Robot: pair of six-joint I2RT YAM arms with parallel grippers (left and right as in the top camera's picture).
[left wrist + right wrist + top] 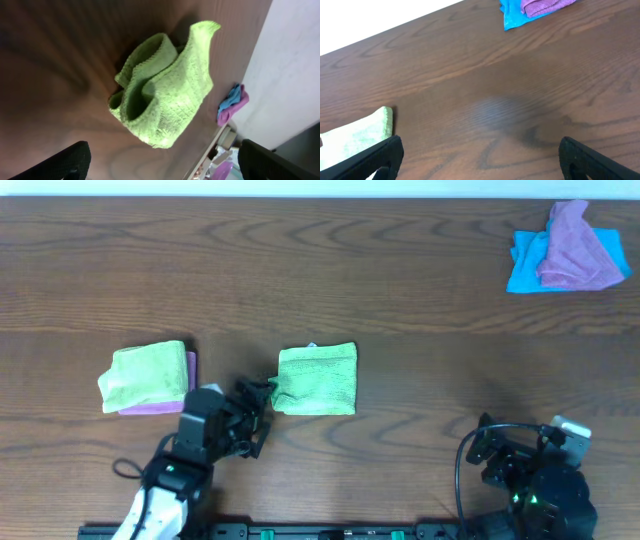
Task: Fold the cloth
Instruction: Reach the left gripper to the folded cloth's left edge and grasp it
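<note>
Your cloth (318, 380) lies folded into a rough rectangle near the middle of the table (400, 290), closer to the robot's side than to the far side, with its small white tag (312, 344) showing at the far edge. From the left wrist you can see that the fold is loose: the layers bulge apart at one end into an open loop, and one corner sticks out past the rest. Your left gripper (260, 404) sits right at the cloth's near left corner, touching or just short of it; the overhead view does not settle which. In the wrist view its two fingers (60, 162) stand spread wide at the bottom corners. The cloth lies ahead of them rather than between them, so this gripper has hold of nothing. To the left, well apart from your cloth, a second lime-green cloth (147, 375) rests folded on a purple cloth (190, 367) that peeks out along its right and near edges. Your right gripper (481, 150) is off at the near right of the table, its fingers (375, 160) also spread wide over bare wood, gripping nothing. At the far right corner, a crumpled pink-purple cloth (575, 245) lies on top of a blue cloth (522, 265).
</note>
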